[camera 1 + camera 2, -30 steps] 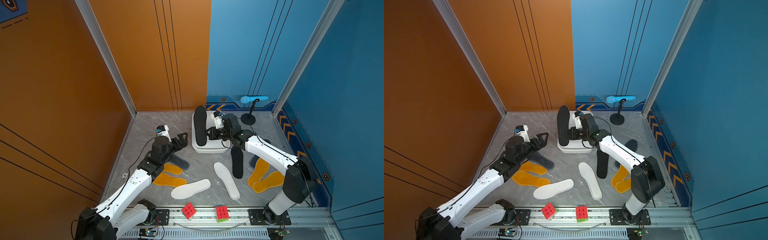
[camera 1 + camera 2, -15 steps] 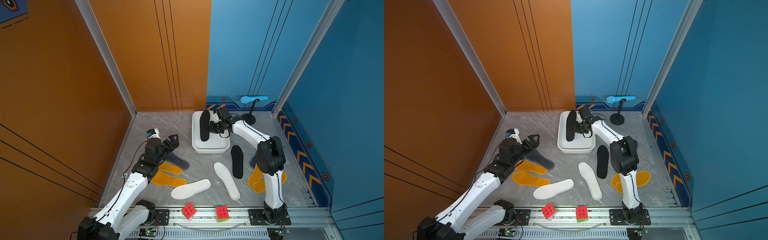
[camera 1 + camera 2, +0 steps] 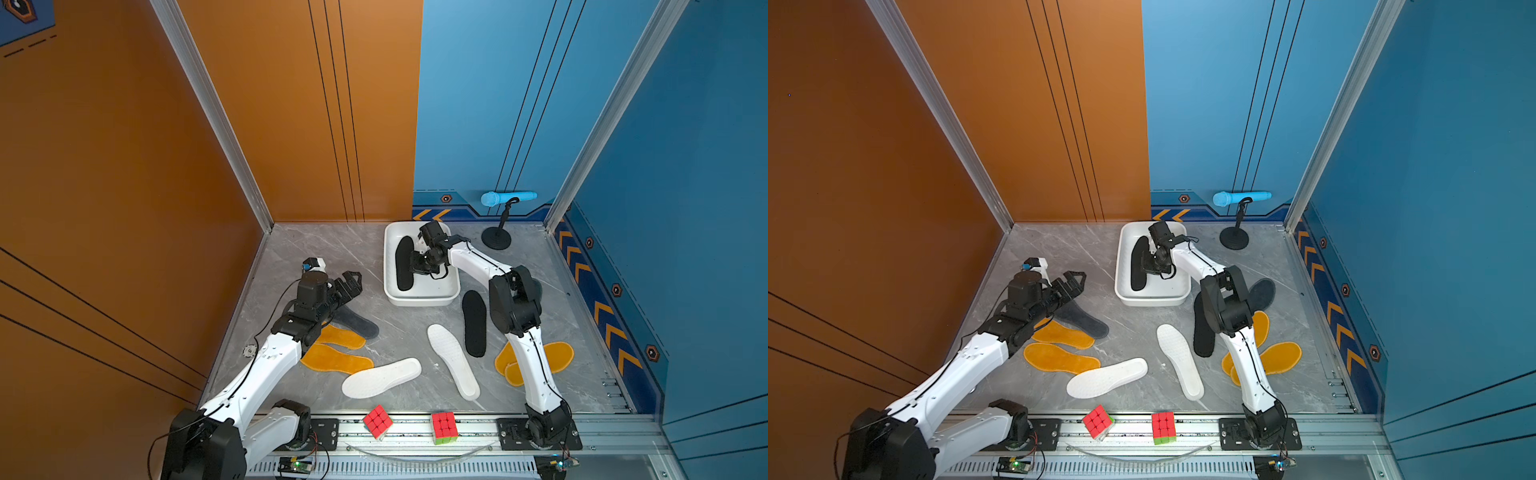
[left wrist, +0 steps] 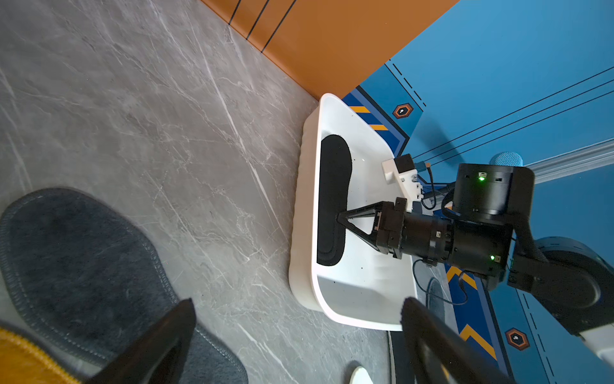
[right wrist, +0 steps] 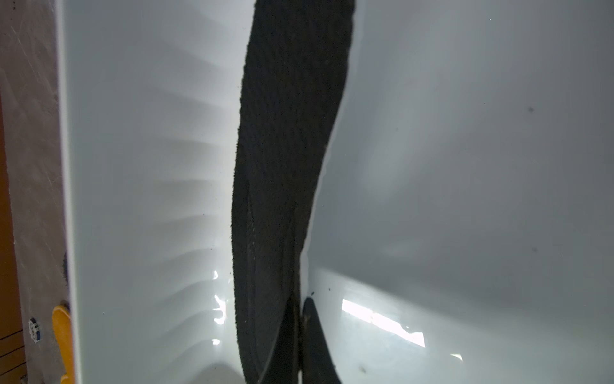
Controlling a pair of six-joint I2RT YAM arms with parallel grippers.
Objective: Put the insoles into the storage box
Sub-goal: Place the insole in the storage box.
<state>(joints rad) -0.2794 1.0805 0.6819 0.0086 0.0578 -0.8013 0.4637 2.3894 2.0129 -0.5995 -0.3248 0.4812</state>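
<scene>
At lower left the left tool (image 3: 352, 281) hung spread wide over a dark grey insole (image 3: 357, 322), holding nothing. Two orange insoles (image 3: 336, 360) and two white insoles (image 3: 380, 378) lay nearby. At centre, the box (image 3: 419, 300) contained one black insole (image 3: 404, 264), with the right tool (image 4: 339, 220) clenched on its edge. Further right lay a second black insole (image 3: 474, 324), two more orange ones (image 3: 559, 357) and a grey one (image 3: 1262, 293). By my count, nine remained. The grey marbled surface (image 3: 316, 253) met an orange wall on the left and blue walls on the right. A microphone (image 3: 508, 198) stood at the back.
</scene>
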